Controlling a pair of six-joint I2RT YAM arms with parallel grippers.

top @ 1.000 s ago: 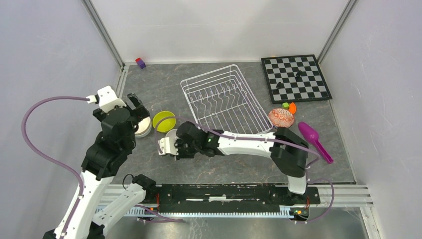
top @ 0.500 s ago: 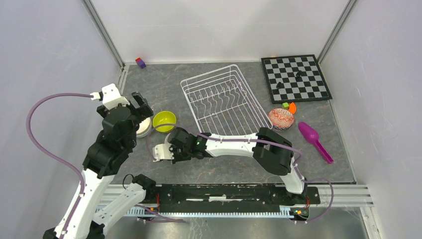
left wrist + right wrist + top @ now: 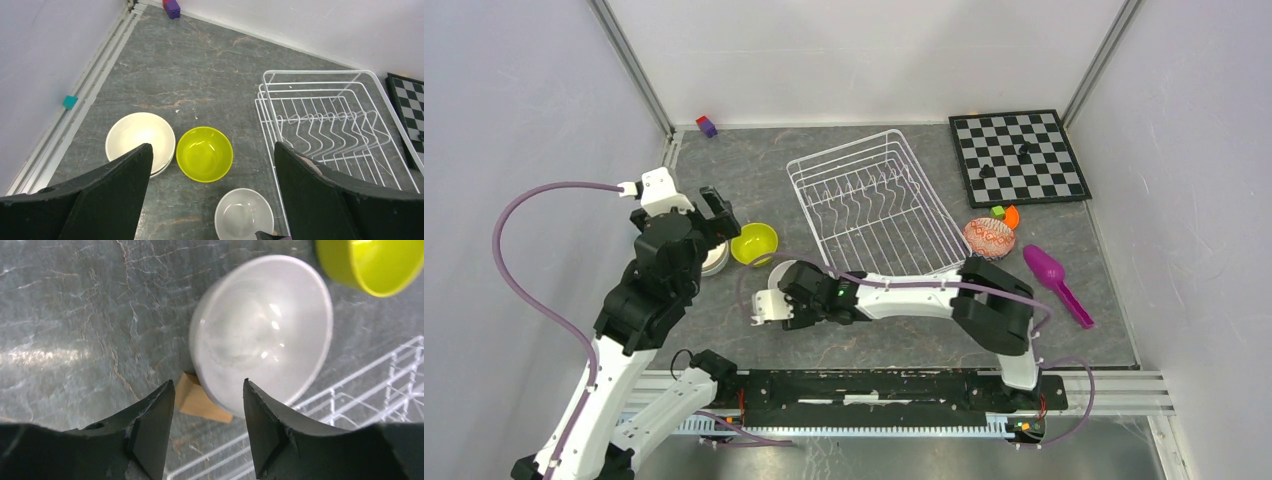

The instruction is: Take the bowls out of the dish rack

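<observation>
I judged unloading done: dish rack [image 3: 869, 205] was bare, white bowl [image 3: 260, 330] sat toward the bench's left edge; left gripper [image 3: 211, 146], right gripper [image 3: 207, 390] fingers spread.

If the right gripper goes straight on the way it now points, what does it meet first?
Probably the white bowl: its near rim lies ahead of the open right gripper, between the fingers. Depth is unclear; the tan block beside that rim could come first.

The grey desk [image 3: 210, 60] looks like matt, veined stone. The dish rack [image 3: 320, 73] at right is smooth white coated wire. The lime-yellow bowl [image 3: 204, 153] and white bowl [image 3: 260, 330] shine glossy and smooth.
</observation>
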